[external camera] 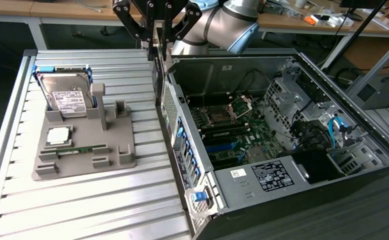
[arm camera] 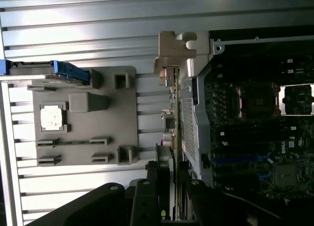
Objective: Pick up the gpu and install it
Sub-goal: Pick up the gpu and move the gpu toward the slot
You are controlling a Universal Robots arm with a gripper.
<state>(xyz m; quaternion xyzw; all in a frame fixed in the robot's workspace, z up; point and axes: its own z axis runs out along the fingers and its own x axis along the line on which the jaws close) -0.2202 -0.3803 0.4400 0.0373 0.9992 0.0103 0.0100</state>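
In the exterior view, the black two-fingered gripper [external camera: 158,41] on the silver-grey robot arm [external camera: 224,22] hangs over the rim of the open black desktop computer case [external camera: 201,75], at the corner of the case towards the exterior view's left. Its jaws are clenched on the gpu [external camera: 159,50], a thin flat circuit card that hangs edge-on below the fingers. From this angle it is only a narrow strip, so its face cannot be read. The card is in the air, above the case wall and clear of the green motherboard [external camera: 241,135] lying inside the case. Outside the case, on the slatted aluminium table [external camera: 80,210], sits the grey plastic parts holder [external camera: 117,157], with the silver hard drive with a white label [external camera: 66,97] standing on it.

In the wrist view, the gripper [arm camera: 171,179] grasps the gpu [arm camera: 172,108] near one end. The card runs away from the fingers to its silver metal end bracket [arm camera: 175,49], and its edge lies along the outside of the case's perforated side wall [arm camera: 189,123]. The parts holder [arm camera: 98,118] lies well apart from the case on that same outer side.

As a judgement, the pick-up is done, since the card is lifted and firmly gripped. The install is not: the card hangs at the case wall and does not yet touch any slot on the motherboard [arm camera: 255,137].
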